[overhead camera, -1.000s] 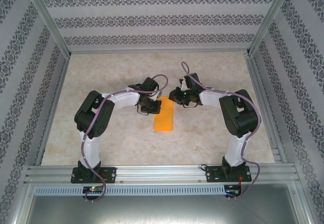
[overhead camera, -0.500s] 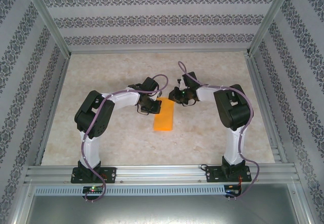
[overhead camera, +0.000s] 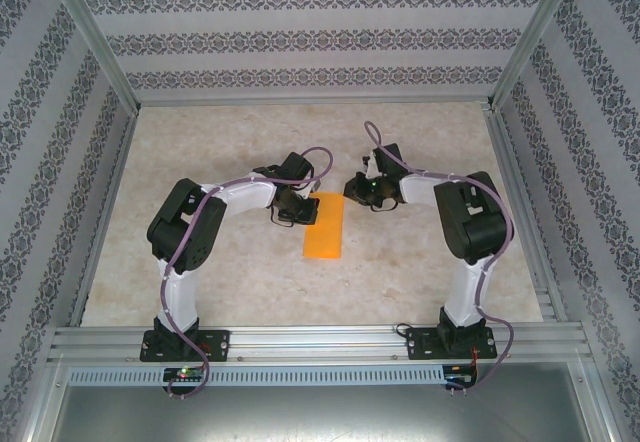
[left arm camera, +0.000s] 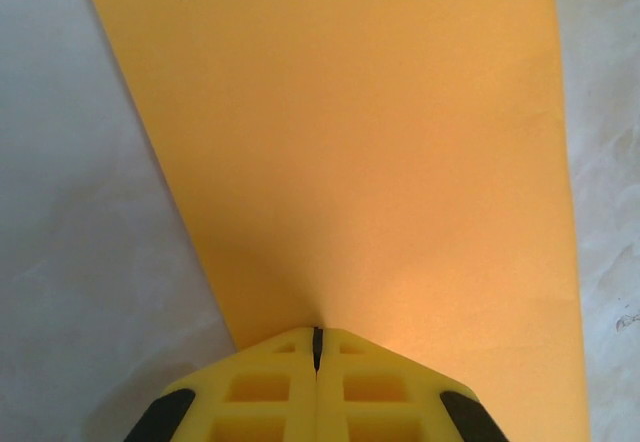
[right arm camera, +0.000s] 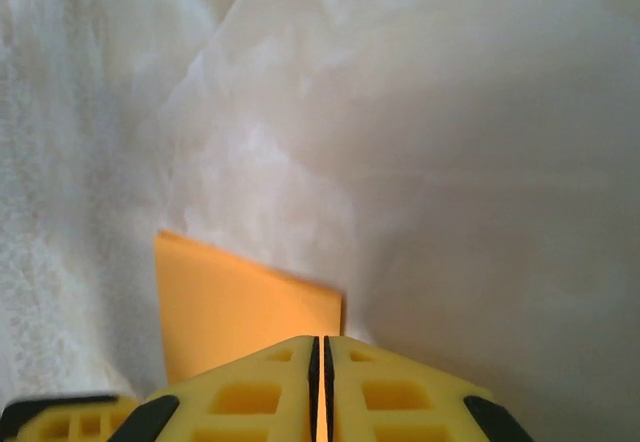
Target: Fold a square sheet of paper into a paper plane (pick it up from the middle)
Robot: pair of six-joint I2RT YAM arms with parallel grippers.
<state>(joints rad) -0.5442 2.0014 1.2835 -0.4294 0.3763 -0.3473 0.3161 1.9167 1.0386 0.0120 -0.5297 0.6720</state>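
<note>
Sheet [overhead camera: 323, 230] flat on tbl [overhead camera: 230, 282], L hand [left arm camera: 317, 334] clenched on its edge, R hand [right arm camera: 322, 342] clenched nr corner

The left arm [overhead camera: 245, 194] and right arm [overhead camera: 420, 189] wore white shells with black joints, a purple cable [overhead camera: 320, 149] looped along each, on black bases [overhead camera: 185, 345]. The left tool [left arm camera: 317, 337] and right tool [right arm camera: 320, 342] had yellow latticed fingers [left arm camera: 260, 392] with black corners.

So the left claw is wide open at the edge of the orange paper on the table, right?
No: the left gripper is shut, at the edge of the orange paper on the table. The left wrist view shows it.
</note>
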